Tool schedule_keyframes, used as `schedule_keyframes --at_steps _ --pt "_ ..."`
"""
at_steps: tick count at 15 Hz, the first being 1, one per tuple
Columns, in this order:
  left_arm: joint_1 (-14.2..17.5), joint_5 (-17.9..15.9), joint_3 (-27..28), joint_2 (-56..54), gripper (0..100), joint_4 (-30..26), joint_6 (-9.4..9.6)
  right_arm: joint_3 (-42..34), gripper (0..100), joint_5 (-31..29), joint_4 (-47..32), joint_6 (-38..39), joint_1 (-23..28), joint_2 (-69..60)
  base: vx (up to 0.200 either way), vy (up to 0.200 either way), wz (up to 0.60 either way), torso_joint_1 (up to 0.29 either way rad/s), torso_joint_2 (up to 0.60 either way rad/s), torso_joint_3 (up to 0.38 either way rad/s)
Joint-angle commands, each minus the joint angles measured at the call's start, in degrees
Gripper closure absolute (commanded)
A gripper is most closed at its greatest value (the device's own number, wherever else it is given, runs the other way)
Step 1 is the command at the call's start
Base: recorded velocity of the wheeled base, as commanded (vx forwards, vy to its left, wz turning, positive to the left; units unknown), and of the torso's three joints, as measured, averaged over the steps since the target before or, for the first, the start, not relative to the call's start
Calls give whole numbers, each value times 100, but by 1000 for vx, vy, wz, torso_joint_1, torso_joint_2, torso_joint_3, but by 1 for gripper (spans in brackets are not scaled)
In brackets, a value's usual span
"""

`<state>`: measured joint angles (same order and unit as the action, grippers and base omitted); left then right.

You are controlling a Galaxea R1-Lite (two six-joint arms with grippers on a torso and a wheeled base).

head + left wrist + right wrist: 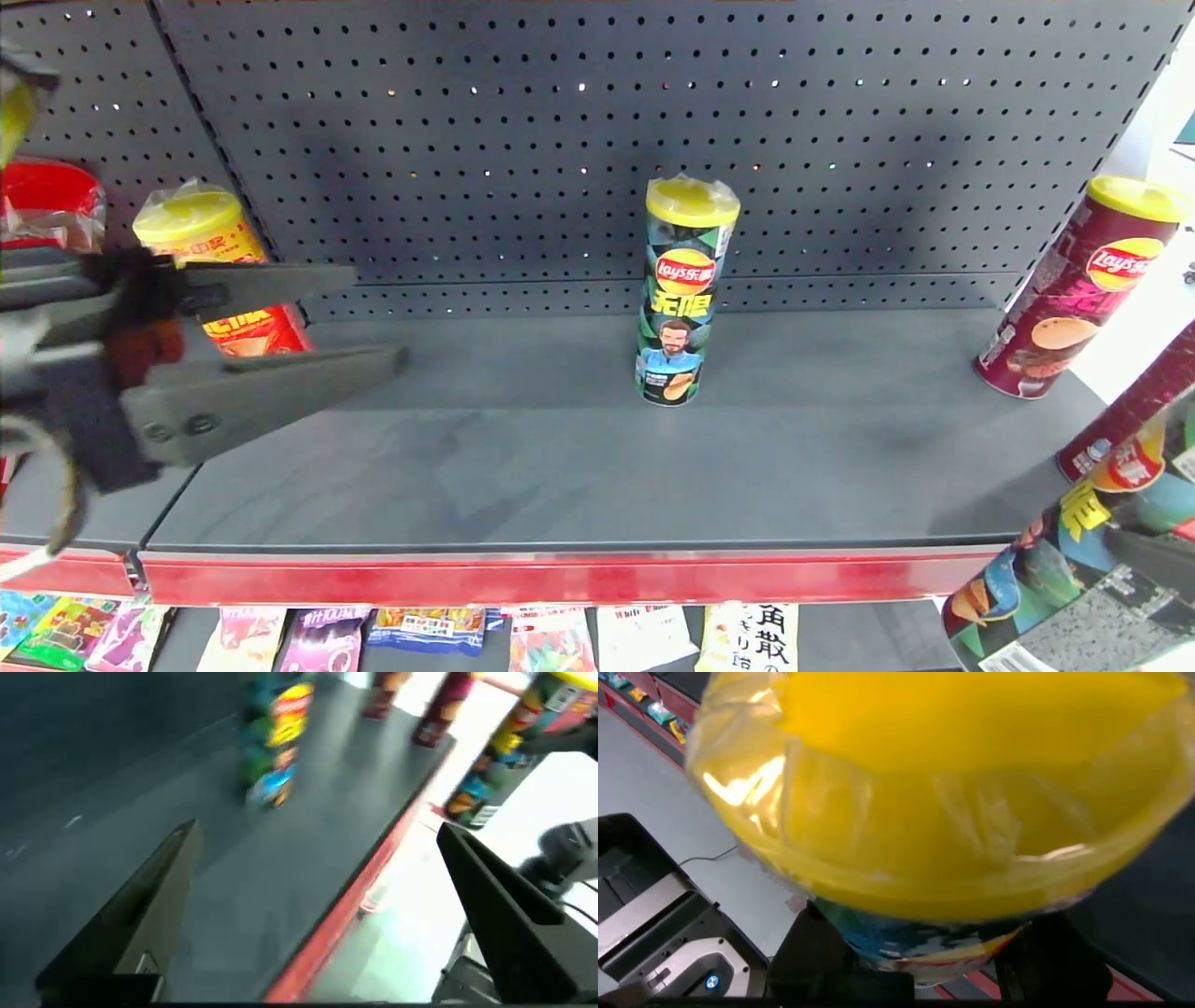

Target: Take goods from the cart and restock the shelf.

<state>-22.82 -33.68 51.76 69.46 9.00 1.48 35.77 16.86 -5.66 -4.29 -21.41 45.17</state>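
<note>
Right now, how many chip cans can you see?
5: an orange can at the shelf's left, a green can mid-shelf, two maroon cans at its right end, a colourful can in the right hand. More may hide far left.

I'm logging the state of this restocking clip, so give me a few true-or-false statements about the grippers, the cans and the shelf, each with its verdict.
1. The left gripper is open and holds nothing. True.
2. The green can in the middle of the shelf lies on its side. False: it stands upright, lid up.
3. The right gripper holds a yellow-lidded can. True.
4. The front strip of the shelf is blue. False: it is red.
5. Snack packets hang below the shelf. True.
</note>
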Motion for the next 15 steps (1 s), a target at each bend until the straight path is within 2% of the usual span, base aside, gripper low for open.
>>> schedule_keyframes --at_steps 1,2,3,8,11,15 --pt "-645 -183 1038 2159 0 463 494 132 100 10 -6 -2 5 62 0 0 0 0 0 0" --pt "-706 -270 1214 2432 0 524 644 150 100 10 -6 -2 -4 62 0 0 0 0 0 0" --pt "-759 -376 1433 2687 0 533 687 150 100 2 -6 -2 5 54 0 0 0 0 0 0" --pt "-785 -411 2541 3645 0 551 784 159 100 -25 -41 -2 14 -61 0 0 0 0 0 0" --pt "-785 -446 2875 4005 0 551 854 159 100 -34 -50 7 23 -87 0 0 0 0 0 0" --pt "-715 -437 3420 4418 0 542 854 159 100 -78 -50 7 23 -78 0 0 0 0 0 0"
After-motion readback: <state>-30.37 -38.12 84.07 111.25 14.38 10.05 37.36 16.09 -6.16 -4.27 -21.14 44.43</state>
